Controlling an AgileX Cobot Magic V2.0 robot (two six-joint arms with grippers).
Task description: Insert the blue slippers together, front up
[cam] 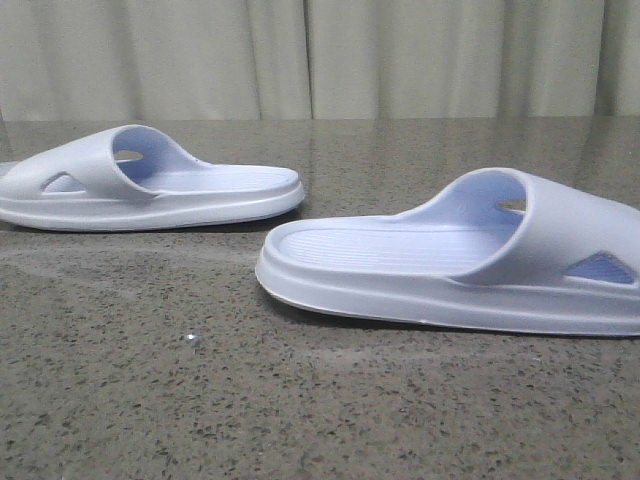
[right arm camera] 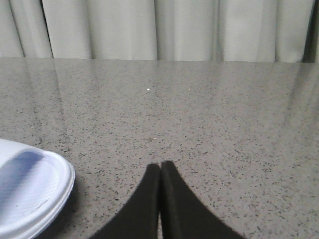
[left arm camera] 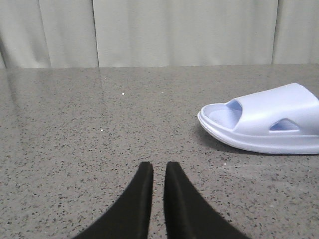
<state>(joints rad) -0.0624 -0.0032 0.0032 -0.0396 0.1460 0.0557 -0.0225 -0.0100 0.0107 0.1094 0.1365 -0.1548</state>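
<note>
Two pale lavender-blue slippers lie sole down on the speckled grey table (cam: 200, 400). In the front view, one slipper (cam: 150, 185) is at the back left, with its strap to the left. The other slipper (cam: 450, 265) is nearer, at the right, with its strap to the right. The left wrist view shows a slipper (left arm camera: 269, 119) ahead and off to one side of my left gripper (left arm camera: 159, 167). That gripper is empty, with a thin gap between its fingers. My right gripper (right arm camera: 160, 165) is shut and empty, with a slipper's end (right arm camera: 25, 194) beside it. Neither gripper shows in the front view.
A pale curtain (cam: 320, 55) hangs behind the table's far edge. A tiny bright speck (cam: 192, 340) lies on the table in front of the slippers.
</note>
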